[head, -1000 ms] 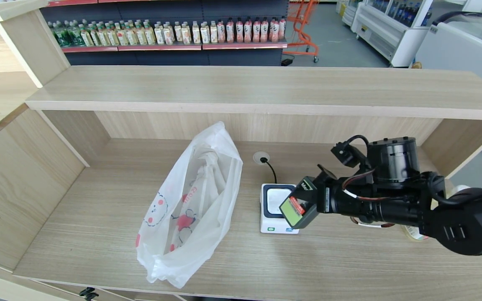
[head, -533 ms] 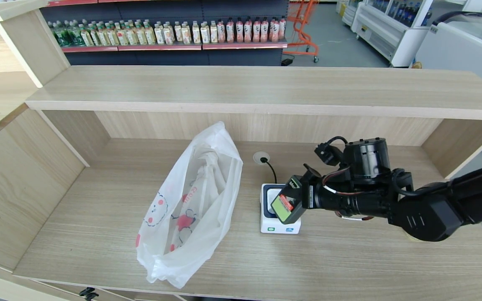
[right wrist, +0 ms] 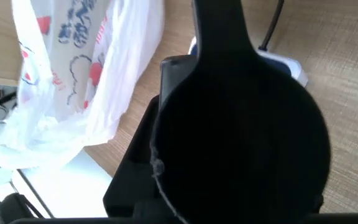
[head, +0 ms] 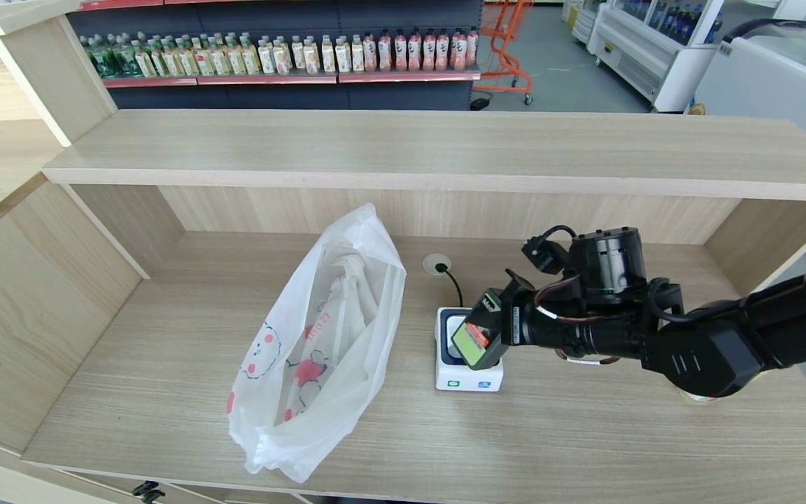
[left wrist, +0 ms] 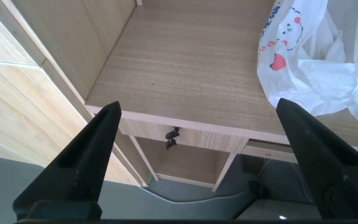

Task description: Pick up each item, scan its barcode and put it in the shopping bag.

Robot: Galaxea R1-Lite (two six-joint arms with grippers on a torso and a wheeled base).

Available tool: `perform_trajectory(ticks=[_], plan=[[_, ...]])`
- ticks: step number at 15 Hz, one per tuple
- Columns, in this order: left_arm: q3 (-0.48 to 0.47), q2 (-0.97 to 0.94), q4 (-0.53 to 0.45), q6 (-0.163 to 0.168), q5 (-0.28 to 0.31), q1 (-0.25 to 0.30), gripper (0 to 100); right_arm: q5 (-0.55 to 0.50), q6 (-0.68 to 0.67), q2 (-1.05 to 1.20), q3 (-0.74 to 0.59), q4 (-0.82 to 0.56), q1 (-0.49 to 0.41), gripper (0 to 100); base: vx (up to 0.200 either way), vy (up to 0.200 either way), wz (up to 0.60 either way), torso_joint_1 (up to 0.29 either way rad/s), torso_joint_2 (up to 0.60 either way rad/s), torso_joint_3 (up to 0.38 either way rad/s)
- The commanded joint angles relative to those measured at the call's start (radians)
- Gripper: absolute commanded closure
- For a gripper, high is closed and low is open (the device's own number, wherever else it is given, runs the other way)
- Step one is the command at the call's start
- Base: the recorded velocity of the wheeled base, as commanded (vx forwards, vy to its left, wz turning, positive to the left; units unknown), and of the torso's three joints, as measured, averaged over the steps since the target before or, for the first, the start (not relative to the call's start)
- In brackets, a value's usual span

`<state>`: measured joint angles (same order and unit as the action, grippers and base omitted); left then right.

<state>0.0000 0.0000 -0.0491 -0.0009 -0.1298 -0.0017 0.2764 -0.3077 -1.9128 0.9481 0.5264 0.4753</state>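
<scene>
A pale wood-grain counter [head: 165, 392] fills the lower half of the head view, walled by wooden panels at left and right. At its near edge, in the left wrist view, the left gripper [left wrist: 197, 158] hangs with its two fingers spread wide and nothing between them. A small dark handle [left wrist: 171, 138] sits on the counter front below it.

One white plastic shopping bag [head: 319, 336] with red cartoon print lies left of centre, its mouth toward the near edge. Just to its right stands one white and blue scanner [head: 455, 376]. One black cable [head: 453, 283] runs from it to one round hole [head: 436, 264] in the counter behind.

The right gripper [head: 497, 323] comes in from the right edge and clamps one small box [head: 473, 344] with a green face. The box is tilted and held just above the scanner's right side.

Farther up, a long wooden ledge [head: 445, 147] crosses the frame. Beyond it, at the top, one shelf holds one row of bottles [head: 284, 56]. One orange cart [head: 511, 42] stands to the right of the shelf, and white freezers [head: 655, 49] fill the upper right corner on a grey floor.
</scene>
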Motion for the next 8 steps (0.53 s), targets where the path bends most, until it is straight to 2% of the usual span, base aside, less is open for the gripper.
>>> perform_trajectory(ticks=[1,2,4,5,6,8], plan=[[0.000,0.002,0.000,-0.001,-0.001,0.000,0,0.003,-0.062,0.109,0.037,0.007,0.002,100,0.000,0.000,0.00,0.000,0.00,0.000],[0.000,0.002,0.000,0.001,-0.001,0.000,0,0.000,0.018,0.227,0.029,0.000,-0.023,100,0.000,0.000,0.00,0.000,0.00,0.000],[0.000,0.002,0.000,-0.001,-0.001,0.000,0,-0.045,0.430,0.324,-0.097,-0.009,-0.161,100,0.000,0.000,0.00,0.000,0.00,0.000],[0.000,0.002,0.000,0.001,-0.001,0.000,0,-0.072,0.590,0.354,-0.157,0.000,-0.210,100,0.000,0.000,0.00,0.000,0.00,0.000],[0.000,0.002,-0.001,0.001,-0.001,0.000,0,-0.075,0.648,0.411,-0.249,0.026,-0.245,100,0.000,0.000,0.00,0.000,0.00,0.000],[0.000,0.002,0.000,-0.001,-0.001,0.000,0,-0.075,0.636,0.478,-0.341,0.035,-0.241,100,0.000,0.000,0.00,0.000,0.00,0.000]])
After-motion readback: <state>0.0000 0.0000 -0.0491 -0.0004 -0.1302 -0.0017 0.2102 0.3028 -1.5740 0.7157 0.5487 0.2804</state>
